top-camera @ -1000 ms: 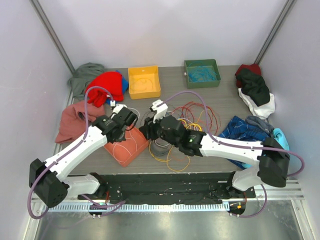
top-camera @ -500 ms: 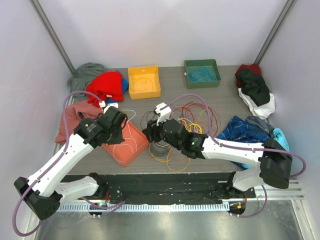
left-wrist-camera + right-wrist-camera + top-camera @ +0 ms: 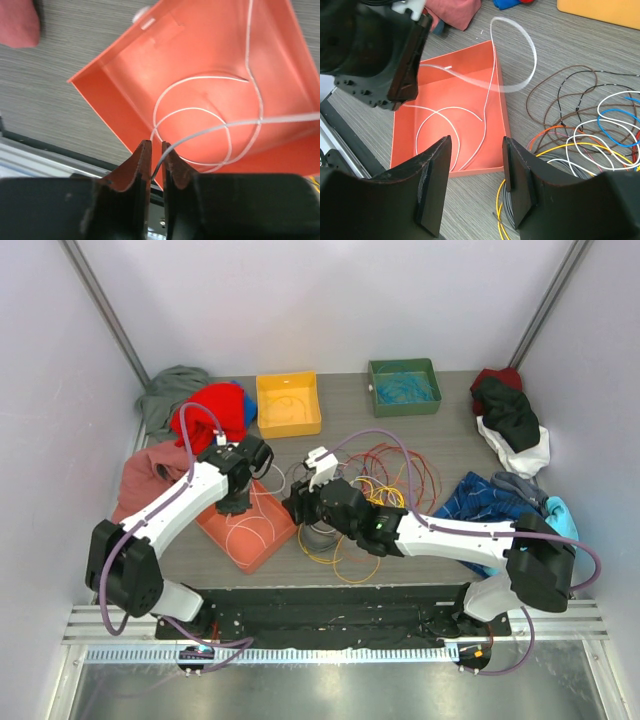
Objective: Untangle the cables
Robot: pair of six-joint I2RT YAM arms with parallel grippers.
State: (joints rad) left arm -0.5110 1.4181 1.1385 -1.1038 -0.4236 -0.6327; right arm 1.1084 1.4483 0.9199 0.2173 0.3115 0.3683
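The tangled cables (image 3: 380, 475), red, orange, yellow, white, blue, brown and grey, lie in a pile at mid table, also in the right wrist view (image 3: 585, 120). A white cable (image 3: 250, 533) lies coiled in the orange tray (image 3: 215, 530). My left gripper (image 3: 240, 502) points down over that tray (image 3: 200, 45). Its jaws (image 3: 155, 145) stand a narrow gap apart, and the white cable's (image 3: 240, 123) end runs loosely between them. My right gripper (image 3: 295, 505) hovers open and empty (image 3: 476, 140) between the tray (image 3: 450, 85) and the pile.
A yellow bin (image 3: 288, 403) and a green bin (image 3: 404, 386) stand at the back. Cloths lie around the edges: red (image 3: 215, 410), pink (image 3: 145, 480), grey (image 3: 170, 390), blue (image 3: 490, 500), black and white (image 3: 515, 425).
My left gripper has swung down over the orange tray and its jaws have parted slightly around the white cable. My right gripper has opened a little wider and stayed put.
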